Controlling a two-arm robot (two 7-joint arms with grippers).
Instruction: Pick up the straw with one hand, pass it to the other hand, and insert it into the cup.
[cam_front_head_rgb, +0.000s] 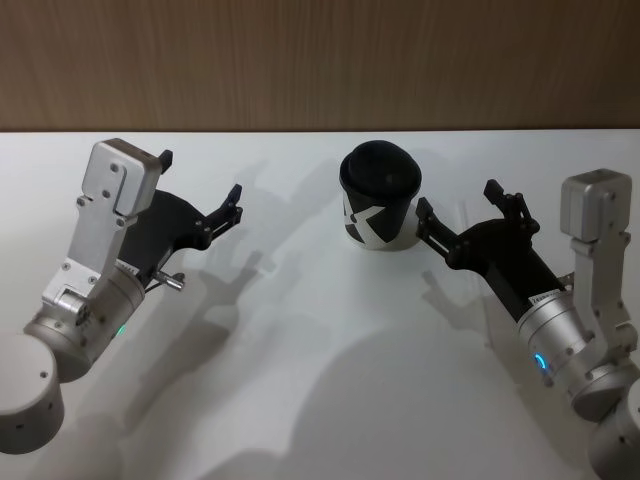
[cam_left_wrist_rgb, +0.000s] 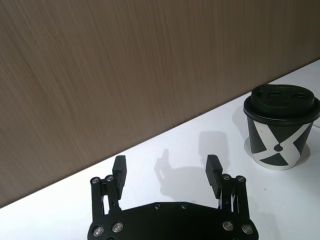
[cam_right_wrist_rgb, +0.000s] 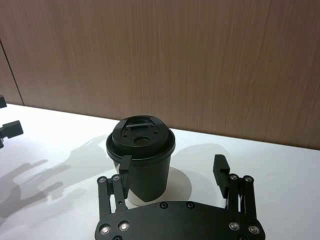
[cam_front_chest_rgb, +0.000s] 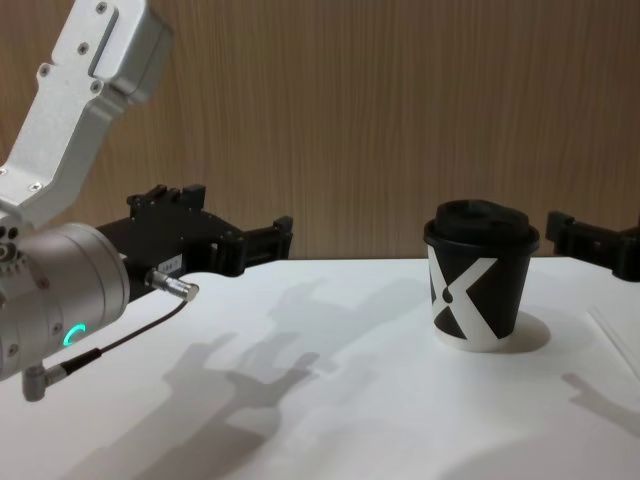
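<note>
Shows the paper cup upright on the white table, black domed lid on, contents hidden. Leaves both pincers spread wide, empty: left gripper well apart, right gripper just beside the cup. Possibly the straw, faint, at the table's right edge.

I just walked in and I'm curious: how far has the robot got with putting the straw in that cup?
Nothing looks done yet. The cup stands on the table, lid on, with no straw in it. In hand: nothing. The left gripper and the right gripper hover on either side of it, jaws open and empty. To do: picking up the straw, passing it across, inserting it.
</note>
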